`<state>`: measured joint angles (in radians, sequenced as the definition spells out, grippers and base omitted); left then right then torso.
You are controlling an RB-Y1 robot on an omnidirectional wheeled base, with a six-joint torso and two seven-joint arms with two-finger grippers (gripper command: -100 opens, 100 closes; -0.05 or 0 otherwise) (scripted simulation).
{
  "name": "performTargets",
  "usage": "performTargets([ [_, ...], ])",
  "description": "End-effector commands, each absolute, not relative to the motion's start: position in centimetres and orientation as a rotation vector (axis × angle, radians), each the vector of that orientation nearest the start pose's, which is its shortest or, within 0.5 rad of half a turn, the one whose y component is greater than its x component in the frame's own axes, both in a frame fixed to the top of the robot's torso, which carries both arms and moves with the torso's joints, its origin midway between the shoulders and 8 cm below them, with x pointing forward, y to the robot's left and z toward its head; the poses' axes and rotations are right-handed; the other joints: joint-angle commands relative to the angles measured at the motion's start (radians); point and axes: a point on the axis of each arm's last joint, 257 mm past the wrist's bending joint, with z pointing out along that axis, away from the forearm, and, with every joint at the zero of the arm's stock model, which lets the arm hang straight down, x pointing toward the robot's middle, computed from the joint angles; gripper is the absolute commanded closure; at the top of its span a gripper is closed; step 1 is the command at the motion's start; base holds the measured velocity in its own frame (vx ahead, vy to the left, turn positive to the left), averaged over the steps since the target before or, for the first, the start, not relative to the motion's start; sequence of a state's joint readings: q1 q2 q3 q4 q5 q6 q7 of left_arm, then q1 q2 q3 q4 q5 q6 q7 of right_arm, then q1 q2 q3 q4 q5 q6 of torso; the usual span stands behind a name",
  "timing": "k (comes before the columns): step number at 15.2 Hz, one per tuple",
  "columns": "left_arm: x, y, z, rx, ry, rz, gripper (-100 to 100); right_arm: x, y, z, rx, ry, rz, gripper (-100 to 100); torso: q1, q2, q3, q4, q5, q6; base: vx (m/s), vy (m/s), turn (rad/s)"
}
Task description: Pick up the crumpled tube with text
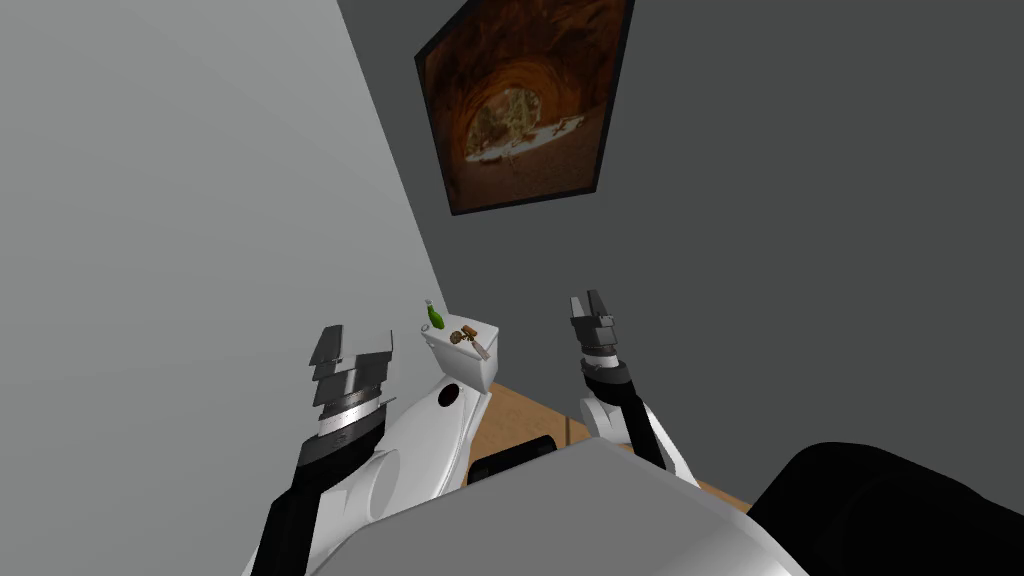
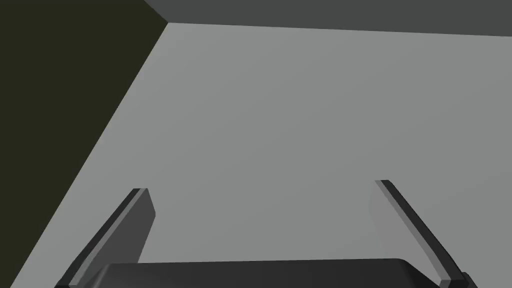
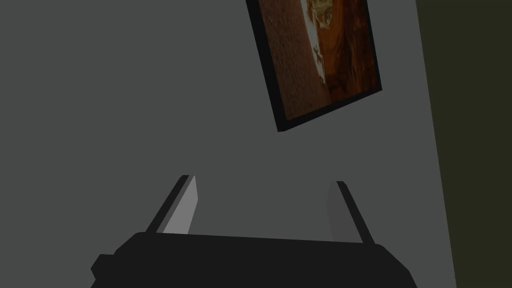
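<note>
A small crumpled tube point(image 1: 472, 341), brown and pale, lies on the lid of a white toilet tank point(image 1: 487, 368) in the corner of the room. Its text is too small to read. My left gripper point(image 1: 357, 345) hovers to the left of the tank well above lid height, still far from the tube. Its fingers point(image 2: 142, 210) stand wide open with nothing between them, facing a light grey wall. My right gripper point(image 1: 590, 301) is raised to the right of the tank, and in its wrist view the right gripper point(image 3: 264, 186) is open and empty.
A green bottle point(image 1: 434, 317) stands at the tank lid's far left corner, just behind the tube. The white toilet bowl point(image 1: 440, 420) reaches toward me below the tank. A framed picture point(image 1: 520, 100) hangs on the dark grey wall above. A wooden floor point(image 1: 520, 420) lies to the right of the toilet.
</note>
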<state>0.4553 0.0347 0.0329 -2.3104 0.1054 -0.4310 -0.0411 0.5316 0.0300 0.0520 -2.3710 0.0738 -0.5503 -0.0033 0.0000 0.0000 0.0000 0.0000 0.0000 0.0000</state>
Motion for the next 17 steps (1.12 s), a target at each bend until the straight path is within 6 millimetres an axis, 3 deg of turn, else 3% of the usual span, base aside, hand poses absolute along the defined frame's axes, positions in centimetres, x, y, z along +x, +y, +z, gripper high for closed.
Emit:
performTargets([
  [1, 35.5, 28.8, 3.5, -0.659, 0.631, -1.321, -100, 31.7, -25.5, 6.3, 0.549, 0.55, 1.321, 0, 0.0, 0.0, 0.0, 0.0, 0.0, 0.0, 0.001, 0.004, -0.028],
  [5, 37.1, 27.7, 1.6, -0.654, 0.722, -1.321, -100, 31.7, -25.5, 6.3, 0.549, 0.55, 1.321, 0, 0.002, 0.0, 0.0, 0.0, 0.0, 0.0, 0.001, 0.021, -0.071],
  [10, 39.9, 26.3, -2.7, -0.692, 0.851, -1.315, -100, 31.7, -25.5, 6.3, 0.549, 0.55, 1.321, 0, 0.003, -0.001, 0.0, 0.0, 0.001, 0.0, 0.003, 0.042, -0.118],
  [13, 40.6, 26.0, -3.8, -0.703, 0.879, -1.312, -100, 31.7, -25.5, 6.3, 0.549, 0.55, 1.321, 0, 0.003, -0.001, 0.0, 0.0, 0.001, 0.0, 0.002, 0.035, -0.06],
  [16, 42.4, 25.0, -7.2, -0.743, 0.966, -1.302, -100, 31.7, -25.5, 6.3, 0.549, 0.55, 1.321, 0, 0.003, -0.001, 0.0, 0.0, 0.001, 0.0, 0.0, 0.034, -0.126],
  [17, 42.4, 25.0, -7.3, -0.743, 0.966, -1.302, -100, 31.7, -25.5, 6.3, 0.549, 0.55, 1.321, 0, 0.003, -0.001, 0.0, 0.0, 0.001, 0.001, 0.0, 0.043, -0.108],
])
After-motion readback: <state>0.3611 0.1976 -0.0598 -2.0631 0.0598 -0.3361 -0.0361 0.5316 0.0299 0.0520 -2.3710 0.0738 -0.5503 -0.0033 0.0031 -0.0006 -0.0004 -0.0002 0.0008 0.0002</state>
